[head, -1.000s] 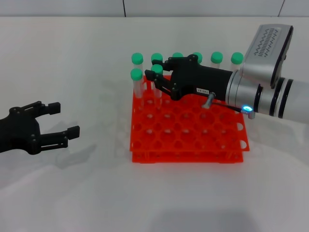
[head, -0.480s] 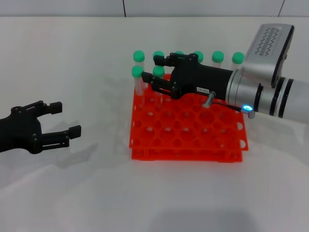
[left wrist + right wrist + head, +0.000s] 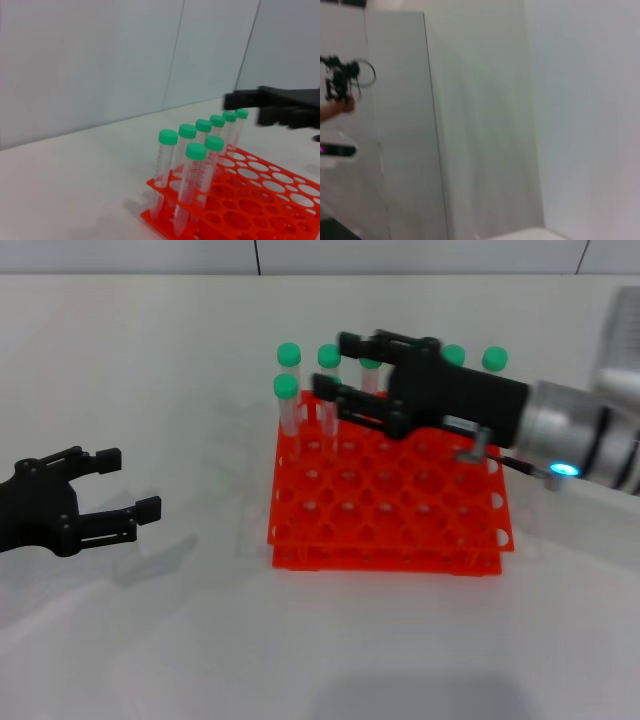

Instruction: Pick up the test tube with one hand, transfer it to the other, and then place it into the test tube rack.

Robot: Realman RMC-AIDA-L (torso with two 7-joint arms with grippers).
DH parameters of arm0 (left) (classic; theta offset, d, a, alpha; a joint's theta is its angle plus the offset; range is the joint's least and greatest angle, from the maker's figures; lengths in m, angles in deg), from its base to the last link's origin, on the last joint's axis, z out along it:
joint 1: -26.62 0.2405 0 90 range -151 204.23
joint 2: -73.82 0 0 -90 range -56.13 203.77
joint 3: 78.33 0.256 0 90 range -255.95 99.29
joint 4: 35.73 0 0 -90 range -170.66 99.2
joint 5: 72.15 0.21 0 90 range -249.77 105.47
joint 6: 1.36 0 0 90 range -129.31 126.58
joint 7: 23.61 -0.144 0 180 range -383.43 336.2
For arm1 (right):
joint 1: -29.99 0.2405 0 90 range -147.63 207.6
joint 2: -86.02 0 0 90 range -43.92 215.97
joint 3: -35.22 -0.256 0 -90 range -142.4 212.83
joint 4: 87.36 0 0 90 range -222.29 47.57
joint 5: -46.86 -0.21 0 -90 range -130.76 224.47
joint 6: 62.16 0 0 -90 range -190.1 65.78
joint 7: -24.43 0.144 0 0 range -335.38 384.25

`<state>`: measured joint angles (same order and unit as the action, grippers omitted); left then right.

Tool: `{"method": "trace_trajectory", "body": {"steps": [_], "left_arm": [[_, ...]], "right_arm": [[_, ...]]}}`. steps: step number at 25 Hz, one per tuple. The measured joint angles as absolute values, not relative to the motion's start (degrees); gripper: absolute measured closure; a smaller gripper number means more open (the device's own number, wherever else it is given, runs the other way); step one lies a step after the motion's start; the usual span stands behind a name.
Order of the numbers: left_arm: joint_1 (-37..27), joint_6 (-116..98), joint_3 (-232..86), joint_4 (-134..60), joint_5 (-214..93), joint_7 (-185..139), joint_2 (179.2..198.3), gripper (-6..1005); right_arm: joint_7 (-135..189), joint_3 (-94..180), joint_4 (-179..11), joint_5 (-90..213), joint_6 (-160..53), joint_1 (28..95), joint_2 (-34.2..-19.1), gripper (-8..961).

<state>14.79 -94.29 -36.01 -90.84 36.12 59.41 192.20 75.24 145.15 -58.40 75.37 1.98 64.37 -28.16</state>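
Observation:
The orange-red test tube rack point(image 3: 390, 561) stands at the table's middle, also in the left wrist view point(image 3: 260, 175). Several green-capped tubes stand in its two far rows. The test tube point(image 3: 327, 432) stands upright in the second row, beside one other tube, its cap hidden behind a finger; the left wrist view shows it whole point(image 3: 214, 144). My labelled right gripper point(image 3: 333, 366) is open and empty, hovering over that corner, with its fingers point(image 3: 280, 102) above the tubes. My unlabelled left gripper point(image 3: 125, 483) is open and empty, low at the left.
White table all round the rack. A pale wall stands behind the table. The right wrist view shows only walls, a panel and a person's hand with a black device, none of the task's things.
My right gripper has let go of the test tube, risen and drawn back to the right. The tube stays standing in the rack. The rack shifted slightly. My left gripper has barely moved.

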Motion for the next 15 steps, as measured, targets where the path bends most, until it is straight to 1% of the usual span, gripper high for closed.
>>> {"method": "trace_trajectory", "body": {"steps": [2, 3, 7, 10, 15], "left_arm": [[14.78, -94.65, -36.21, -90.84, 36.06, 59.0, 192.18, 105], [14.73, -94.9, -36.21, -90.83, 35.88, 58.82, 192.13, 105], [13.83, -97.63, -36.59, -90.47, 34.68, 58.49, 191.11, 105], [11.95, -100.03, -37.39, -88.72, 34.51, 58.77, 189.8, 105], [8.31, -102.92, -37.53, -84.31, 34.97, 58.9, 187.09, 105]], "right_arm": [[76.14, 143.47, -58.38, 77.43, 5.31, 63.04, -26.93, 356], [77.66, 142.14, -58.39, 79.94, 7.26, 62.58, -25.82, 356], [82.81, 137.17, -59.26, 89.37, 11.13, 62.2, -22.9, 354], [85.27, 132.12, -60.35, 96.09, 14.12, 61.55, -21.54, 353], [86.9, 123.43, -60.7, 106.86, 18.5, 59.92, -19.83, 256]]}}
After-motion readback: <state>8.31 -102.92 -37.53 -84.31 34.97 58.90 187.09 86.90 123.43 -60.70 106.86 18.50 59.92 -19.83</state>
